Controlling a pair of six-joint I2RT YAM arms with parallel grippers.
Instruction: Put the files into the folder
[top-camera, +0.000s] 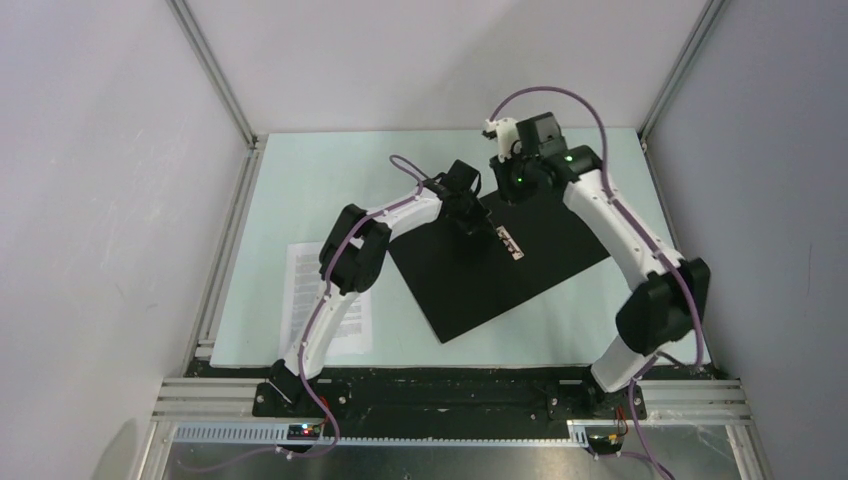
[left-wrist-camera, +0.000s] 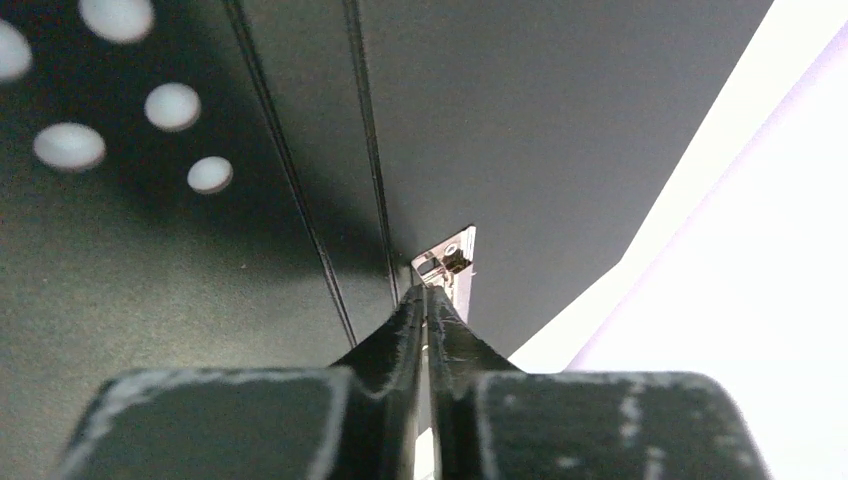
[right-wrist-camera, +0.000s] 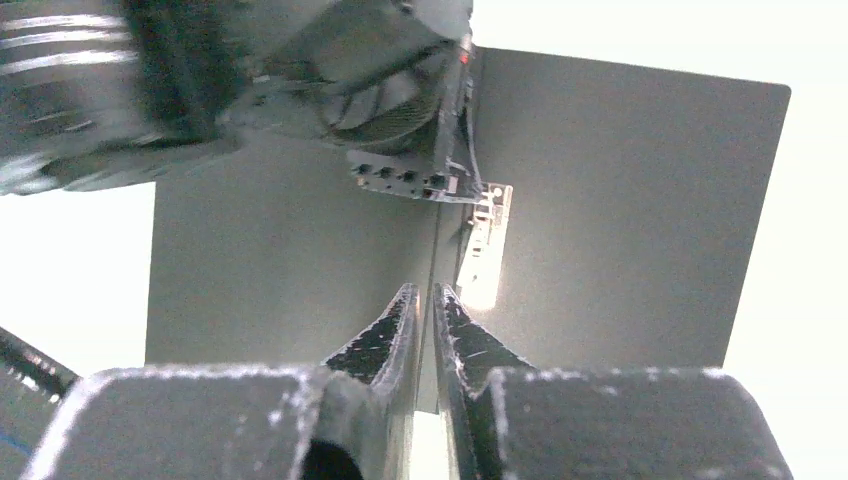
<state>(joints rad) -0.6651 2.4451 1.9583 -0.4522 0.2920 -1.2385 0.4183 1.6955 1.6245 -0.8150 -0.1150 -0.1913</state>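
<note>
Thin flat folder (top-camera: 500, 285) lying open mid-table, black inside up, so that bit's done. White printed paper sheets (top-camera: 298, 275) off left on table, none inside yet. Left gripper (left-wrist-camera: 427, 298) pinched together, tips at silver metal spine clip (left-wrist-camera: 452, 258). Right gripper (right-wrist-camera: 425, 298) fingers near-together high above folder. It's not gripping the edge.

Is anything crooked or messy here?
The thin flat folder, open with its black inside up, lies crooked on the pale table. The white printed paper sheets sit outside it, leftward, partly under the left arm. Nothing looks spilled.
</note>
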